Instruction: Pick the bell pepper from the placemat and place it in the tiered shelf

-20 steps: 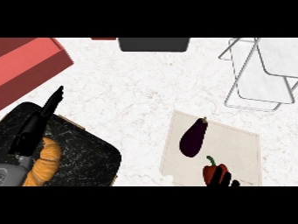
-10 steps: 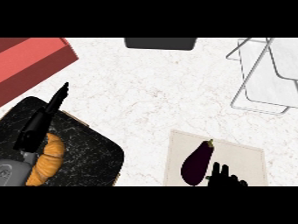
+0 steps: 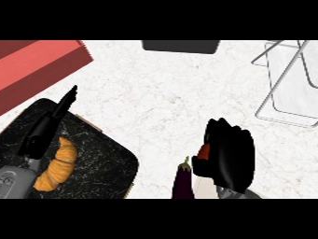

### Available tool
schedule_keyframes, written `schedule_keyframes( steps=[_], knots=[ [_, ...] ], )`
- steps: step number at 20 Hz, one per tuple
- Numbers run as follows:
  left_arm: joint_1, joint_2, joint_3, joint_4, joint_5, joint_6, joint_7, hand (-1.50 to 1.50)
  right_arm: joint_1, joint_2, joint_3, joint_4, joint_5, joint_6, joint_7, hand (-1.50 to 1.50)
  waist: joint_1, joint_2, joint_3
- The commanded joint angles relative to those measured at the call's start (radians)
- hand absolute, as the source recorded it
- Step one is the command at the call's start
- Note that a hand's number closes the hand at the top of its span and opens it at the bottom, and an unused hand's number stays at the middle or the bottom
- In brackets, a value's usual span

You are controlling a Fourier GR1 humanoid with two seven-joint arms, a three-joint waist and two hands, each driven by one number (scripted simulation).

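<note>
Now | right hand [image 3: 224,156] curled round bell pepper [image 3: 204,151] | croissant [image 3: 58,163] on black tray [image 3: 103,161]

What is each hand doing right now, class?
Left hand: open, fingers straight, holding nothing.
Right hand: curled round the red bell pepper.

You have open tabletop [image 3: 161,93] through the middle of the frame up to the tiered shelf [image 3: 295,84] at upper right. The red box [image 3: 24,65] blocks the upper left, the dark tray [image 3: 99,158] the lower left.
</note>
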Motion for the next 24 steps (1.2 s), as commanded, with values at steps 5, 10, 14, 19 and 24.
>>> schedule_keyframes(
  steps=[5,10,14,19,24],
  knots=[
    [-0.012,-0.013,0.014,0.021,0.003,-0.003,0.016,0.00,-0.548,0.025,-0.195,0.124,-0.065,-0.084,0.022,1.50,-0.022,-0.014,0.002],
    [0.017,0.019,0.049,0.024,0.008,-0.022,0.006,0.00,-0.816,0.011,-0.301,0.161,-0.021,0.074,0.056,1.50,-0.052,-0.023,0.001],
    [0.028,0.006,0.061,0.051,-0.005,-0.013,-0.028,0.00,-0.999,-0.032,-0.477,0.272,-0.089,0.135,0.046,1.50,-0.057,-0.021,0.002],
    [0.035,0.020,0.078,0.007,0.004,-0.033,0.007,0.00,-1.090,-0.085,-0.539,0.328,-0.092,0.284,0.080,1.50,-0.064,-0.024,0.002],
    [0.051,-0.012,0.066,0.003,-0.029,-0.004,-0.010,0.00,-1.130,-0.158,-0.587,0.398,-0.091,0.385,0.046,1.50,-0.064,-0.024,0.002]
  ],
)
